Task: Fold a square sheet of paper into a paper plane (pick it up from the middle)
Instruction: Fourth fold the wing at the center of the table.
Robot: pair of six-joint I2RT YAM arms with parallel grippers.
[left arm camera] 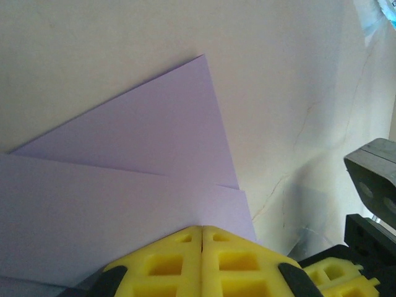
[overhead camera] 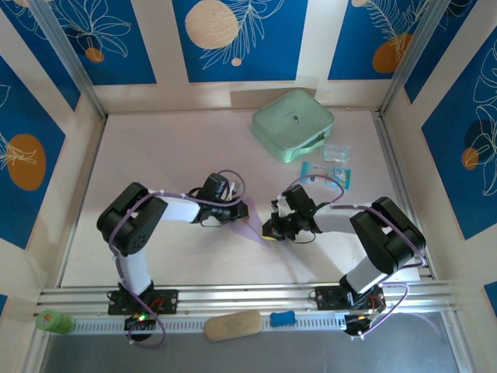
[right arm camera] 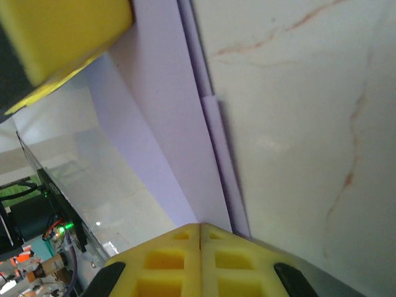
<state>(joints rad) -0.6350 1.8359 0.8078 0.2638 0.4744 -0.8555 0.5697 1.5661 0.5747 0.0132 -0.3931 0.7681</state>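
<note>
Left hand (left arm camera: pixel 202 231) and right hand (right arm camera: pixel 199 228) both pinched closed on the lavender paper (left arm camera: pixel 154 136); looks light, floppy, so grip the folded edges.

Two black and white robot arms stand on bases at the near edge of the table (overhead camera: pixel 155 148). The left arm (overhead camera: pixel 132 225) and right arm (overhead camera: pixel 384 233) each bend at a raised elbow and reach inward, forearms low, so the wrists face each other near the table's middle. The left gripper (overhead camera: pixel 238 211) and right gripper (overhead camera: pixel 272 228) sit just beside one another, low over the surface. On each, the yellow fingers (left arm camera: pixel 179 247) are pressed together with no gap between the jaws
</note>
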